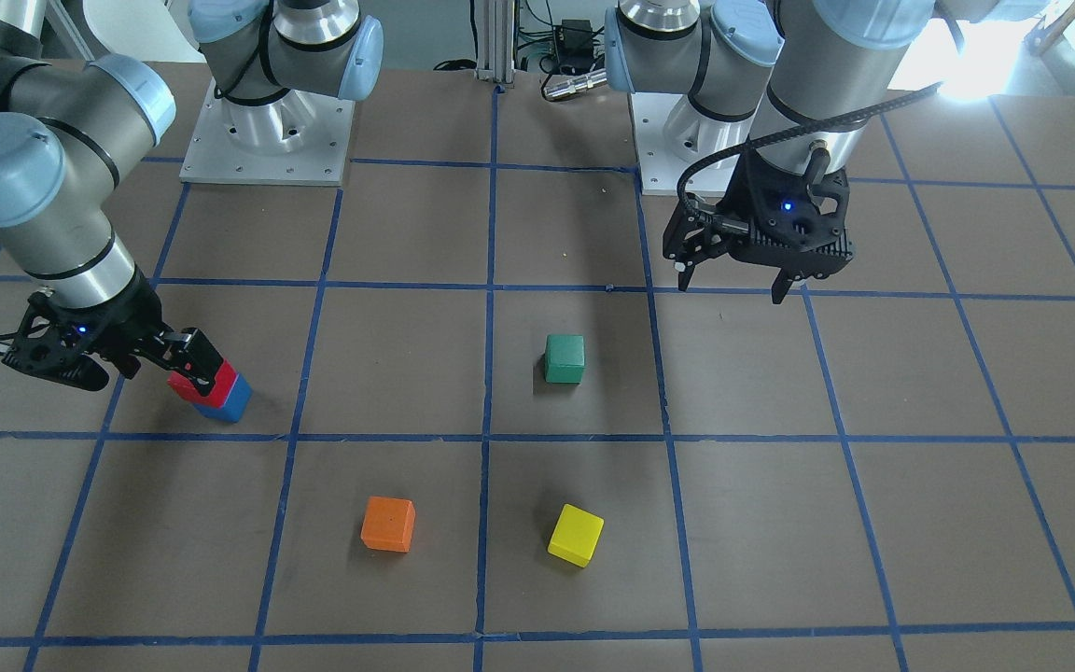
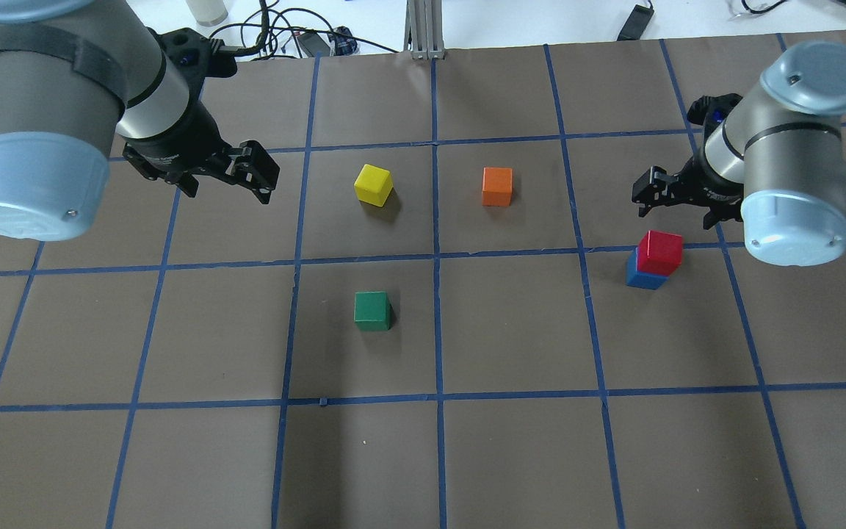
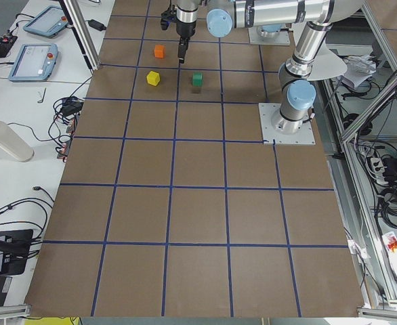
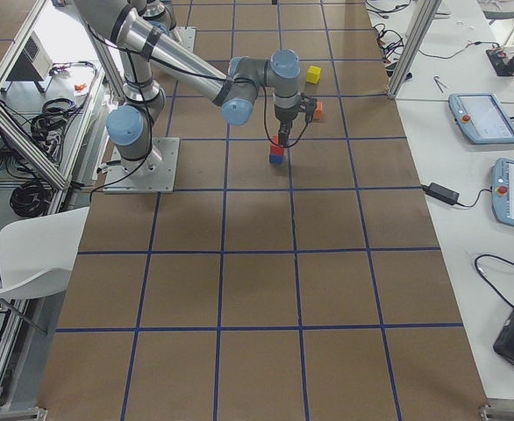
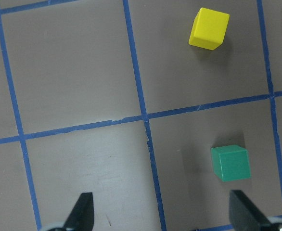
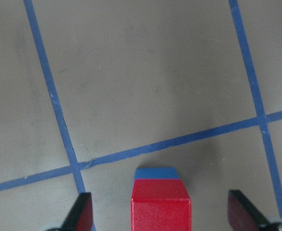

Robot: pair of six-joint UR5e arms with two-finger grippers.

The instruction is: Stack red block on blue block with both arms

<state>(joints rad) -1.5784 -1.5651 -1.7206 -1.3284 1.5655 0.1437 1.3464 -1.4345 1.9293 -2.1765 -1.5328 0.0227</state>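
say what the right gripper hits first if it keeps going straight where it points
Likely the red block, atop the blue block, centred under the open right gripper; height gap is unclear.

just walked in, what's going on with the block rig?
The red block sits on top of the blue block, slightly offset, so the stack looks made. The right gripper is at the stack, its jaws open wide above the red block, not gripping it. The left gripper hangs open over the table, holding nothing. The green cube, yellow cube and orange cube lie apart.
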